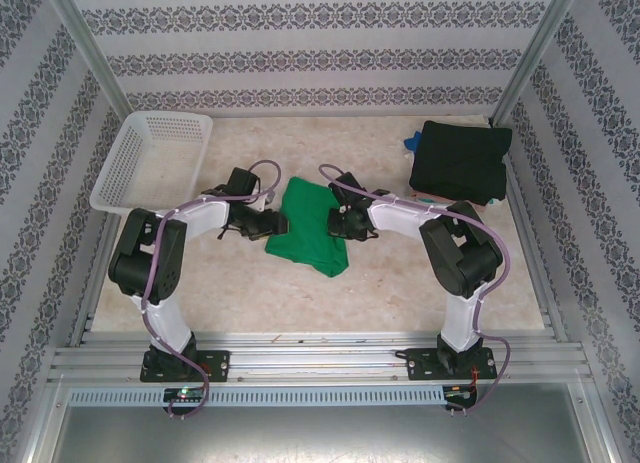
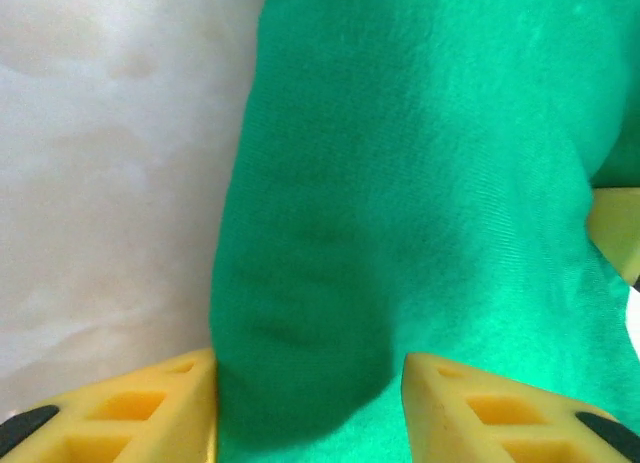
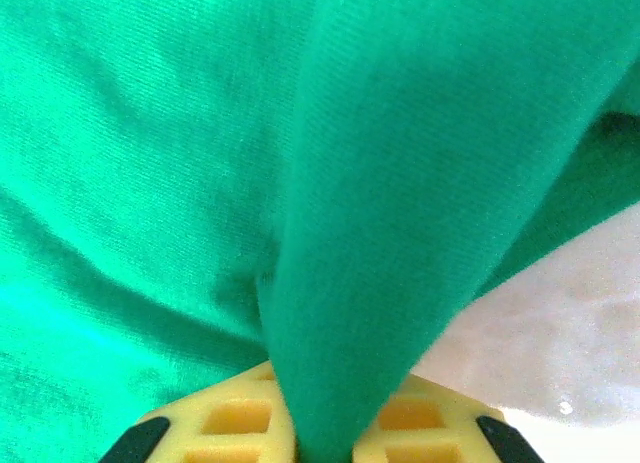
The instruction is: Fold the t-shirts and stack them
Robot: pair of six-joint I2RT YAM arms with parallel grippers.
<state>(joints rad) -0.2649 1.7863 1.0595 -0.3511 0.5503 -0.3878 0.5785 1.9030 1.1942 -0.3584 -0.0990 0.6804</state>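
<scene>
surface: pale marbled table [image 1: 400, 273] | centre: green t-shirt [image 1: 308, 226] | far-left: white basket [image 1: 150, 158] | far-right: black t-shirt [image 1: 460, 161]

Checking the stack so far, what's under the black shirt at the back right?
The black shirt lies folded on top. A bit of blue fabric pokes out at its left edge, and a thin light sliver shows along its front edge. How much lies beneath is covered.

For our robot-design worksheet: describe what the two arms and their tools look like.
Both arms have white link shells with black joints and bases, and a lilac cable looped along each. The left tool and right tool have yellow lattice-patterned fingers with black outer parts.
</scene>
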